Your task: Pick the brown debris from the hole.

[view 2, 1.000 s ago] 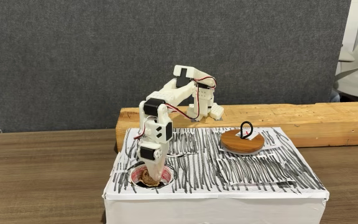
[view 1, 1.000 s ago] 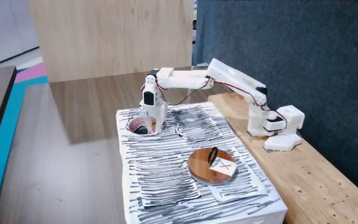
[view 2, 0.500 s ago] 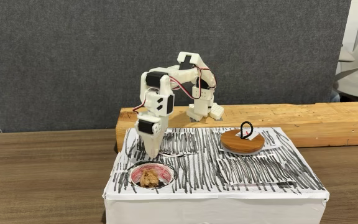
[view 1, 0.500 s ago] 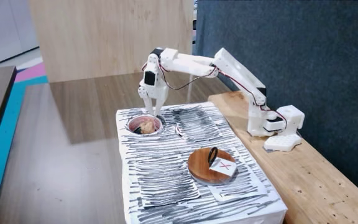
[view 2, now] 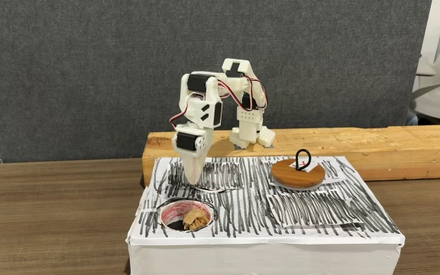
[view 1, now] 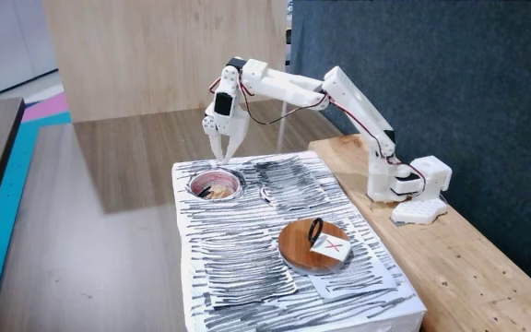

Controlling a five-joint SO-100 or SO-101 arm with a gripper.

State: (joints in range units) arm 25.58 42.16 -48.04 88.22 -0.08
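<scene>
The brown debris (view 2: 195, 221), a small tan wrinkly lump, lies inside the hole (view 2: 168, 208) at the near left of the scribbled box top. In the other fixed view the debris (view 1: 218, 191) sits in the same hole (view 1: 195, 182), against its reddish wall. My white gripper (view 2: 195, 180) hangs point-down above and just behind the hole, clear of the debris. Its fingers look closed together with nothing between them. In a fixed view the gripper (view 1: 221, 153) hovers above the hole's far rim.
A round wooden disc (view 1: 300, 247) with a red X card and a black ring rests on the box (view 2: 304, 214), also seen as the disc (view 2: 298, 175) at the far right. The arm's base stands on a wooden beam (view 2: 373, 142) behind the box.
The gripper has risen out of the hole, up and slightly back, without the debris. The debris, covered before, now lies exposed in the hole.
</scene>
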